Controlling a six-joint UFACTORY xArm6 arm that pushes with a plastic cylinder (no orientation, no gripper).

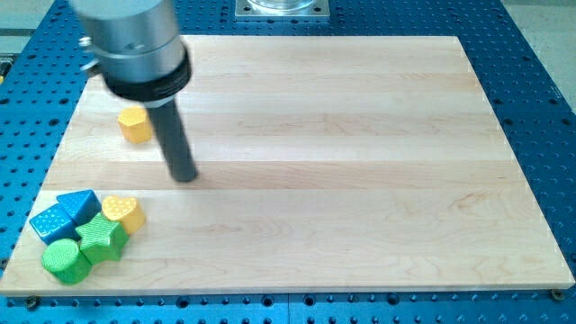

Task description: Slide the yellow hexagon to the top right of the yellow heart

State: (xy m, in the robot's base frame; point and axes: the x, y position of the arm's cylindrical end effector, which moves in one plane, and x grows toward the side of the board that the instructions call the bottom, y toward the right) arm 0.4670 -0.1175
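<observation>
- Far left, bottom corner of the wooden board: tight cluster of blocks. Leftmost is a blue block, shape hard to call, w/ a second blue block touching it on the view's right, slightly higher.
- Below those: green cylinder, round top, nearest the board's bottom-left edge. Just right of it, touching, a green star.
- Yellow heart sits at the cluster's right end, up against the green star and the 2nd blue block. Lobes face the view's top.
- Yellow hexagon is well apart from the cluster, up toward the view's top, near the board's left edge. It's above the heart and only a touch to the right of it.
- Arm's grey housing comes in from the top-left corner, w/ the dark rod dropping from it, slanted a bit toward the view's right as it goes down.
- My tip rests on the board just right of the hexagon and lower than it; a narrow gap shows btwn rod and hexagon, not touching. Tip is above and right of the heart, apart from the whole cluster.
- Tool state: plain rod, no jaws, so nothing opens or closes; it has hold of nothing.
- Blue perforated table surrounds the board on all sides; a metal plate shows at the top centre edge.
</observation>
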